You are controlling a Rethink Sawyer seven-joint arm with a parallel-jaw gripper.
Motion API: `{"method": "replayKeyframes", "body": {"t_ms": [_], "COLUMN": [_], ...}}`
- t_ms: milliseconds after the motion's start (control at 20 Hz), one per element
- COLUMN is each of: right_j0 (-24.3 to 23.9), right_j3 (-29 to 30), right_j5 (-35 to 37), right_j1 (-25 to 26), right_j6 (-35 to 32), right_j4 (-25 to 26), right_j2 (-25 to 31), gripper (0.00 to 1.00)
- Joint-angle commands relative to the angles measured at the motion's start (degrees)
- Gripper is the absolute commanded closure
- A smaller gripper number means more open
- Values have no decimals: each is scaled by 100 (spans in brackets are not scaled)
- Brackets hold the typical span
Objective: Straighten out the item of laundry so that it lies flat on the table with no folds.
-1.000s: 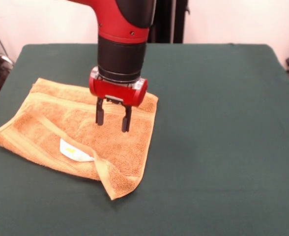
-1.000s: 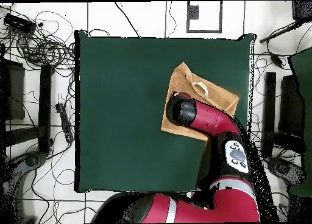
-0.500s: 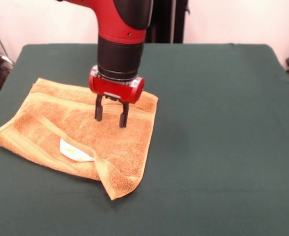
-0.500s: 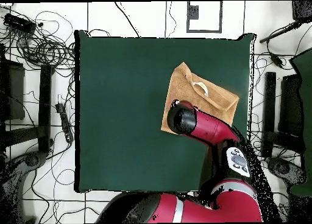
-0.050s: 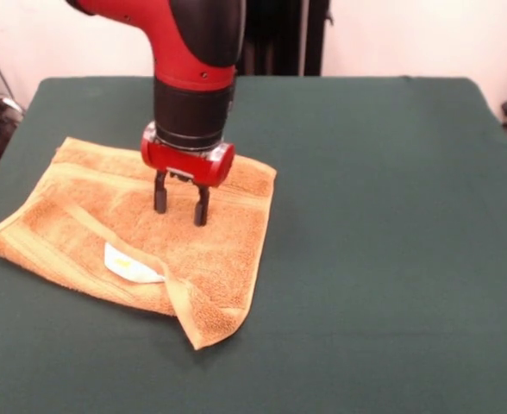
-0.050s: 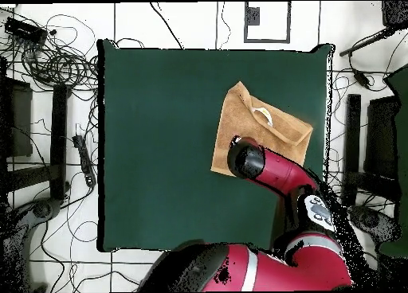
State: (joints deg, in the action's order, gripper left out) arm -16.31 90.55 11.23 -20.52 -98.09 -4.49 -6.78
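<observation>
Bright, even light — soft shadow under the towel (image 5: 141, 233) — no glare.

Orange-tan towel (image 5: 150, 233) on green table (image 5: 374, 216), near corner folded, label apparently white

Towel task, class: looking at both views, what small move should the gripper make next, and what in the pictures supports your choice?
Probably stay low and shift slightly left in the front view, toward the folded-over edge near the white label. The gripper is open and down at the flat middle of the towel, holding nothing, while the front edge is turned over in a flap and one corner is doubled, so that is where unfolding is needed.
</observation>
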Motion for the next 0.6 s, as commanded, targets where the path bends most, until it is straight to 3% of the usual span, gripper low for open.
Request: {"method": "replayKeyframes", "body": {"t_ms": [50,600], "right_j0": [-159,-388], "right_j3": [402,-259], "right_j5": [-175,334], "right_j1": [488,680], "right_j6": [-732,-375], "right_j4": [187,161], "right_j2": [570,595], "gripper": [0,0]}}
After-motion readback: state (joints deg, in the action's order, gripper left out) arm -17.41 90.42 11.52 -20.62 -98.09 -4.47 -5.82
